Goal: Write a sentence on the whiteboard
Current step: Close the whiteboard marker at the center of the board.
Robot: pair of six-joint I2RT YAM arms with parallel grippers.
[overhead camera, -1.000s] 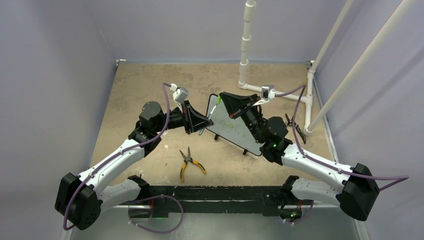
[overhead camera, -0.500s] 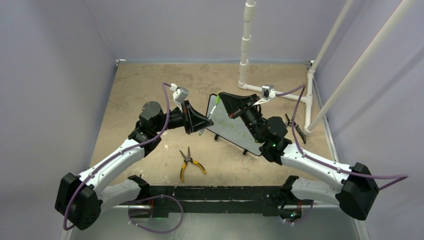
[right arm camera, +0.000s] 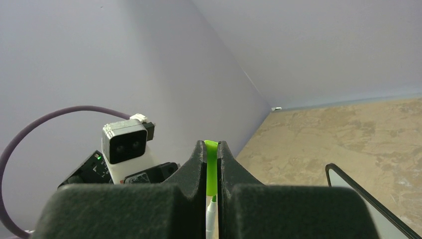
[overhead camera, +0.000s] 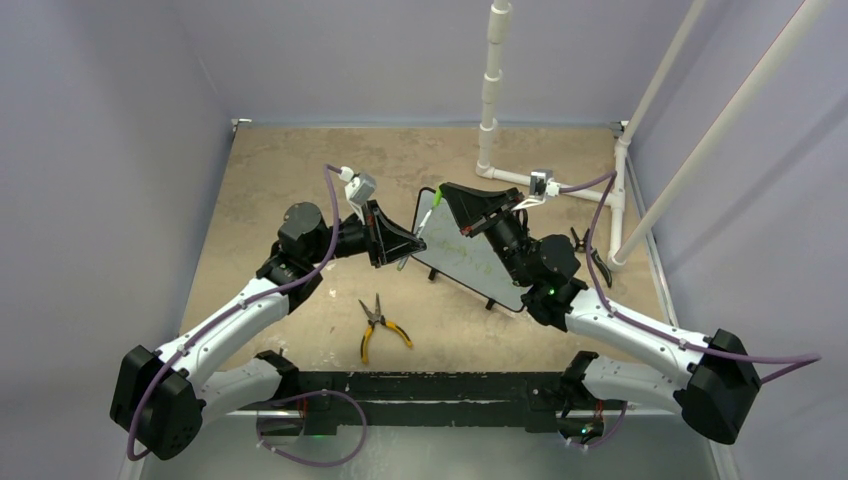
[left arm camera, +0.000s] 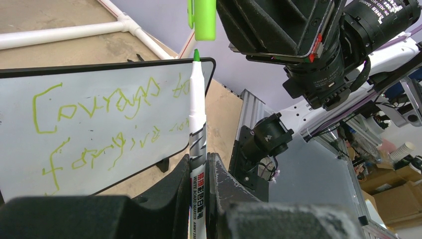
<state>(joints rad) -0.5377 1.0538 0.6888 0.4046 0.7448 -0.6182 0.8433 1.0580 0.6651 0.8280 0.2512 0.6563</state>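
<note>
Tabletop point(overhead camera: 280, 180), mottled tan, carries the whiteboard point(left arm camera: 99, 124) near its middle, standing on its little feet at a slant between the two arms. Across it runs the sentence point(left arm camera: 94, 99) in two rows of thin green handwriting. The upper row reads roughly "Courage to". The lower row starts with "forgive" and ends in a fainter squiggle that cannot be made out.

Compared with a second ago, the right arm has swung slightly to the right, and its wrist camera sits a little farther right and higher. The board and the yellow-handled pliers point(overhead camera: 380, 325) in front of it lie where they were. The left arm has not shifted.

The left claw point(left arm camera: 196, 164) is clamped tight on a white marker point(left arm camera: 197, 124), which points up and away from the wrist. The barrel carries red Chinese characters and the words "WHITE BOARD MARKER". The green tip lines up with the board's upper right corner, though whether it touches cannot be told. The right claw point(right arm camera: 211, 149) is pinched narrow on the bright green cap point(right arm camera: 211, 167), which hangs just above the marker's tip with a small gap between them.
</note>
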